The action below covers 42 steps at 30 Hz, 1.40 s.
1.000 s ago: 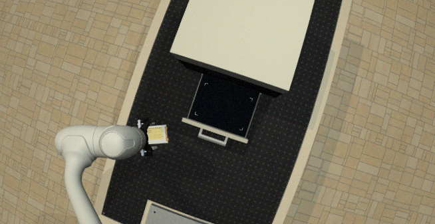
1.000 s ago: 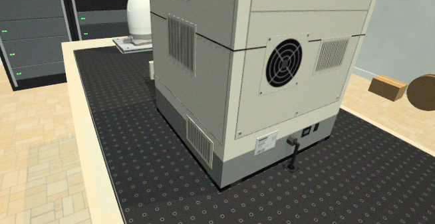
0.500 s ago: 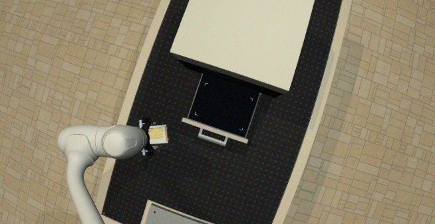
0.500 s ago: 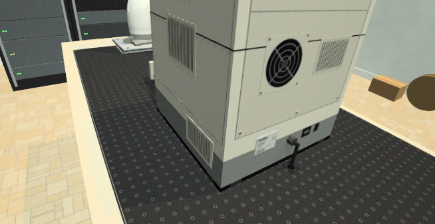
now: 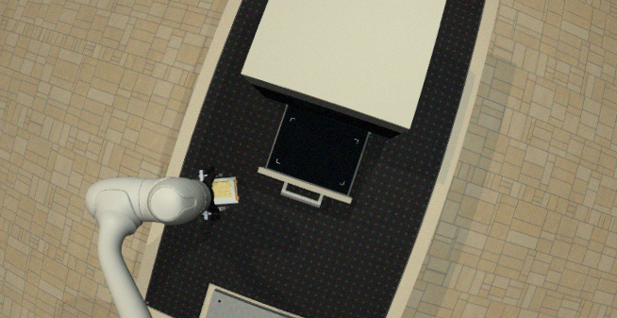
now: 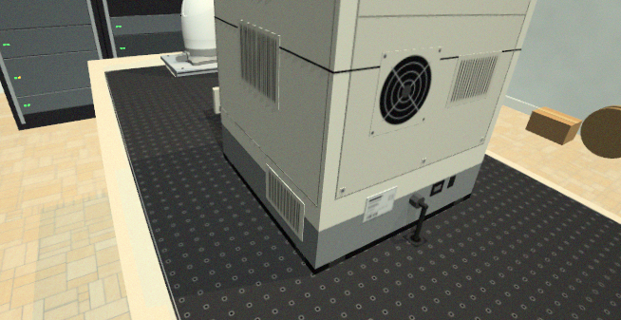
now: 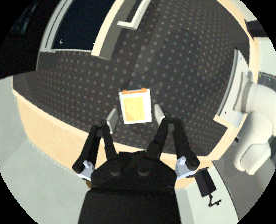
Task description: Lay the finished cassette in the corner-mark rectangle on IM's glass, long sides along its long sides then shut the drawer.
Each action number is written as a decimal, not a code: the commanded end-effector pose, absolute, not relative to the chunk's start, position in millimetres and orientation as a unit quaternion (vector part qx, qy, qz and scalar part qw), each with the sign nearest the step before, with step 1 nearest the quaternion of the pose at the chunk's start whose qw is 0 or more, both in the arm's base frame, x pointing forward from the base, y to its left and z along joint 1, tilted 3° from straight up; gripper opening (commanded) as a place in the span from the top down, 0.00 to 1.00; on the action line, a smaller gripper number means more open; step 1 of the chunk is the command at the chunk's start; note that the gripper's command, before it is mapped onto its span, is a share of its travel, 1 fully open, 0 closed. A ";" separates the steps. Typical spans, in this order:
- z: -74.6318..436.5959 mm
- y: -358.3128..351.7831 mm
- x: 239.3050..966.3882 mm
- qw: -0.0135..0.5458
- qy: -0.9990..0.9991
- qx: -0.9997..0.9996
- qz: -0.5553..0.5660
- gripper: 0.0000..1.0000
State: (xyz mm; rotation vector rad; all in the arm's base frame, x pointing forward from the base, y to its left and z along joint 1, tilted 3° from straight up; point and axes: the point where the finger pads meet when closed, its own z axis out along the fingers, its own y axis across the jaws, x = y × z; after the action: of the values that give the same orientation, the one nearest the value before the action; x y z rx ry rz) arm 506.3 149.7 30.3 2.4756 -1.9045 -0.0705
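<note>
Item: cassette FINISHED, small flat rectangle with yellow face and orange edge, lying on the dark dotted deck near its left border, well apart from the drawer. Item: gripper, two-finger, standing partly open with nothing between the fingers; black body at the bottom of the wrist view, both fingers splayed to either side. Item: gel imager IM, cream housing; its drawer pulled out, dark glass exposed with the four pale corner marks visible, handle at the front. Risks, as judged: the fingers may come down on the cassette's face rather than astride its sides, since the present spread looks only modestly wider than the part; a skewed descent could nudge the cassette across the deck or toward the table edge, which lies close by; a grip taken off-centre could let it swing, leaving it turned when laid on the glass; closing the drawer sharply could slide it off the marks. Position relative to tool: in the wrist view the cassette sits between the two fingers and beyond their tips, roughly centred, apparently untouched; height of the tips above it cannot be told. In the top view the arm's wrist covers the cassette's left end.
</note>
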 end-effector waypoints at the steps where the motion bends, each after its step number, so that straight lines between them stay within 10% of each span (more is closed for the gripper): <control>1: 27.1 149.8 506.1 0.009 -0.610 0.792 -0.023 0.32; 33: -1.6 150.2 504.8 0.009 -0.610 0.792 -0.023 0.32; 34: -1.6 150.2 504.8 0.009 -0.610 0.792 -0.023 0.90; 42: -1.6 150.2 504.8 0.009 -0.610 0.792 -0.023 0.90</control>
State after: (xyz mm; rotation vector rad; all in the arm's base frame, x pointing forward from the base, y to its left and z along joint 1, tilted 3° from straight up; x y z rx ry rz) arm 504.9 150.2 -1.4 2.4757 -1.9046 -0.0703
